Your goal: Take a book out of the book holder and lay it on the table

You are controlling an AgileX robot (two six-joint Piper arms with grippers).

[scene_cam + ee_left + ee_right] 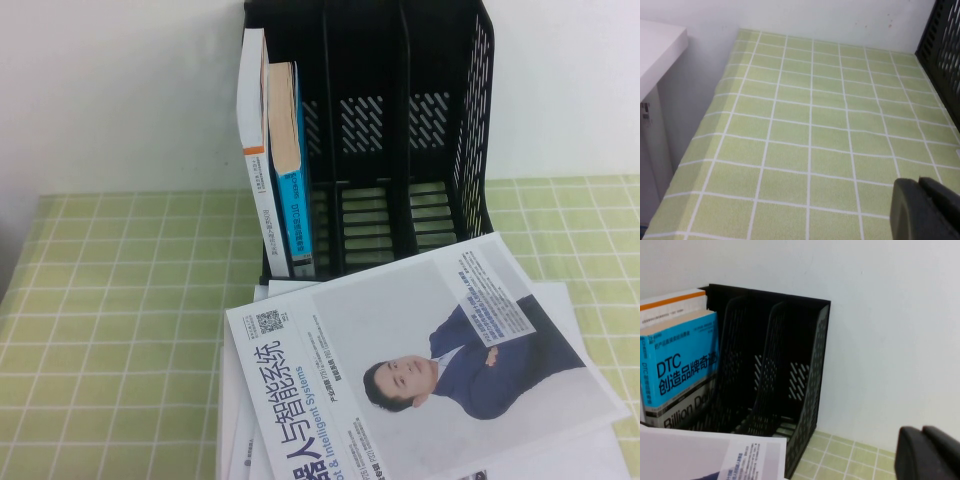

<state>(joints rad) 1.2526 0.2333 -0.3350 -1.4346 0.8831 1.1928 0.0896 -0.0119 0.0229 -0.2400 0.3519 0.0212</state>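
Both grippers sit out of the high view; each wrist view shows only a dark fingertip edge, the left gripper (927, 210) over bare table (805, 130), the right gripper (930, 452) beside the book holder (400, 130), and both are closed. The book (420, 370) already lies flat before the holder on other papers, touching nothing else. The task looks finished; the arms are already clear.
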